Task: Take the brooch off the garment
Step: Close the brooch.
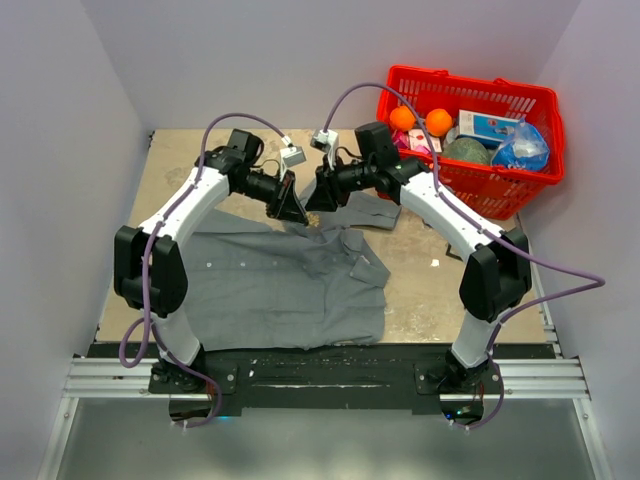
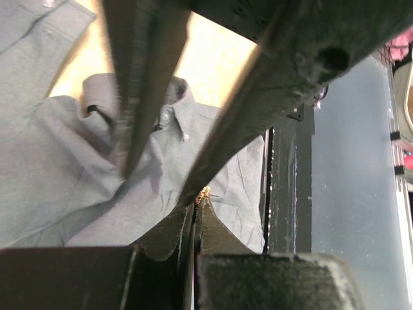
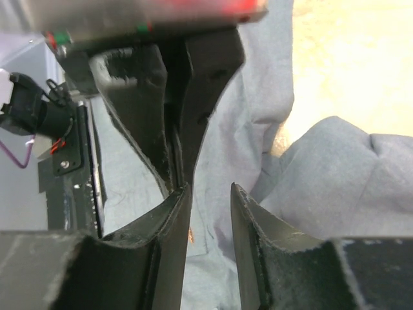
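Note:
The grey garment (image 1: 280, 285) lies flat on the table in front of the arm bases, its collar toward the right. Both grippers meet tip to tip above its upper edge. My left gripper (image 2: 197, 201) is shut on a small golden brooch (image 2: 205, 192), which pokes out at its fingertips with a thin pin pointing right, above the cloth (image 2: 64, 181). My right gripper (image 3: 210, 188) is open; its left finger (image 3: 174, 213) rests against the left gripper's tips. An orange glint of the brooch (image 3: 190, 235) shows beside that finger. From above, the left gripper (image 1: 297, 212) faces the right gripper (image 1: 318, 195).
A red basket (image 1: 470, 88) with oranges, a box and other goods stands at the back right. White walls close in on the table's left, back and right. The metal rail (image 1: 320, 380) with the arm bases runs along the near edge.

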